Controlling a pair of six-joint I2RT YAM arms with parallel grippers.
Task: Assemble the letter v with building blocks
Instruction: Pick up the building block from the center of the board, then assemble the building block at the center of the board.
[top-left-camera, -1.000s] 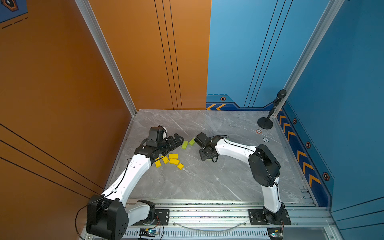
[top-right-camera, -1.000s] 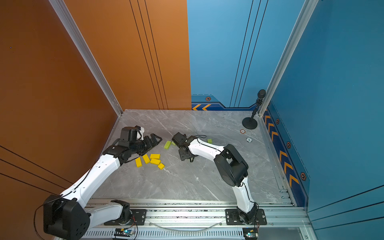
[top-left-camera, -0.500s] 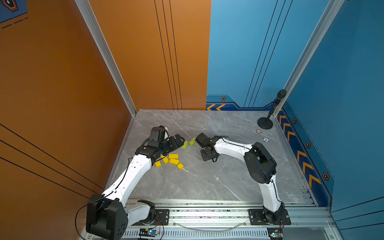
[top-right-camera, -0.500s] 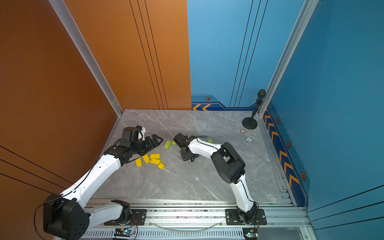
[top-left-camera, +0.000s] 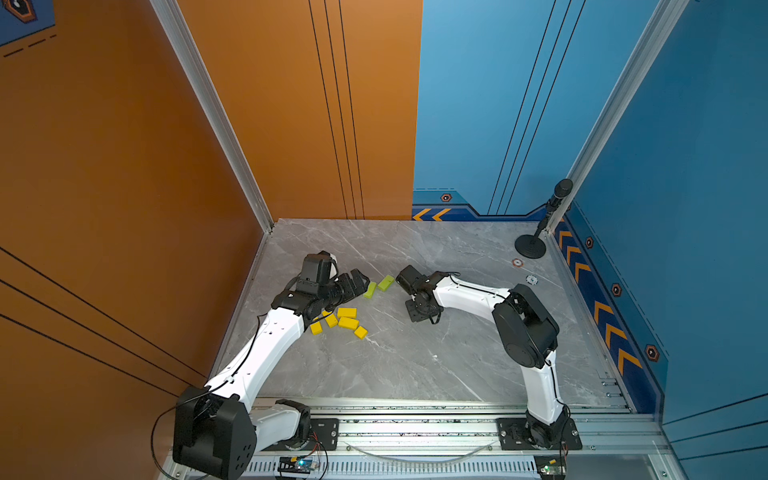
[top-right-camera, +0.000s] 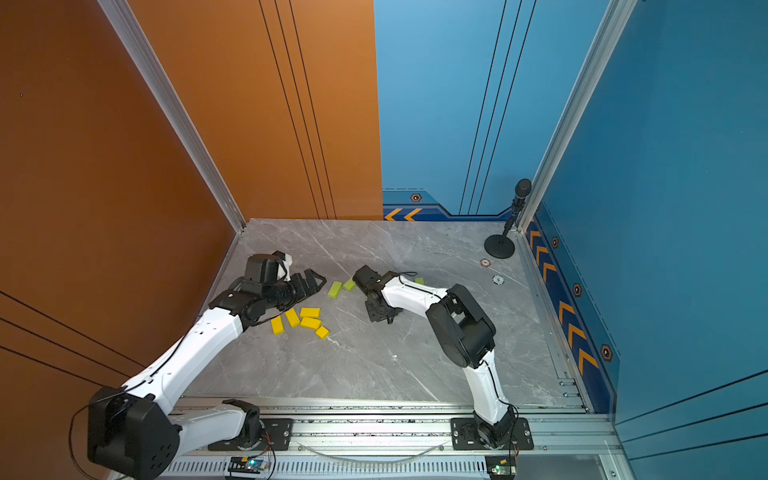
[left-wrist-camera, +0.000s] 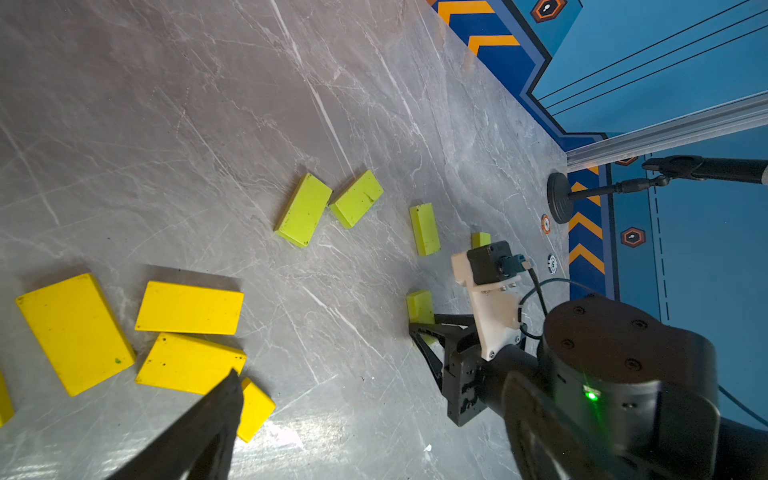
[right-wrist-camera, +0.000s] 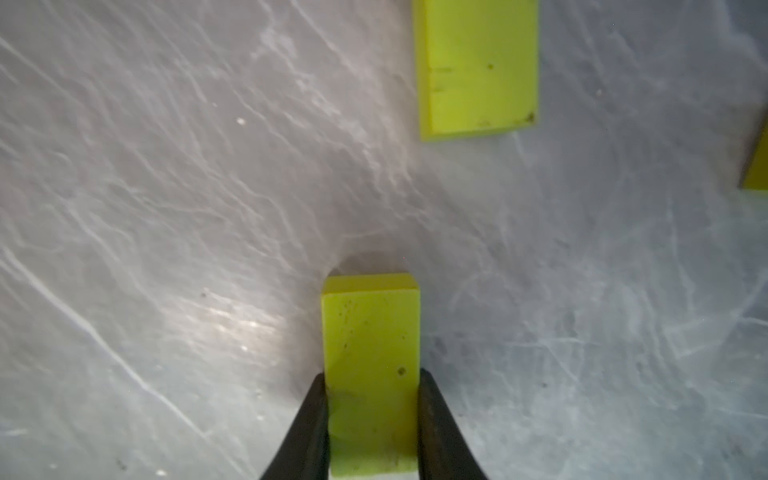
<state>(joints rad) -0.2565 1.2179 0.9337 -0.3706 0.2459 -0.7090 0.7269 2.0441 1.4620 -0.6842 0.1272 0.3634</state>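
Watching the right wrist feed, I see the right pincer (right-wrist-camera: 372, 374) clamped on a green block (right-wrist-camera: 370, 324), one black finger against each broad face. The block stands on a narrow edge, and I cannot tell whether it rests on the tabletop (right-wrist-camera: 166, 208) or hangs just above it. In the left wrist view the held block (left-wrist-camera: 420, 306) sits near the middle of the tabletop. Two other green blocks (left-wrist-camera: 304, 210) lie flat and meet at a corner. A third green (left-wrist-camera: 424, 228) lies alone between that pair and the right arm, and a small green (left-wrist-camera: 481, 240) peeks out behind the right wrist camera. The left pincer (top-left-camera: 360, 283) is spread wide and holds nothing. In both top views it hovers with its tips just beside the green pair. Five yellow blocks (top-left-camera: 348, 323) lie flat in a tight cluster close under the left wrist, well apart from the held block.
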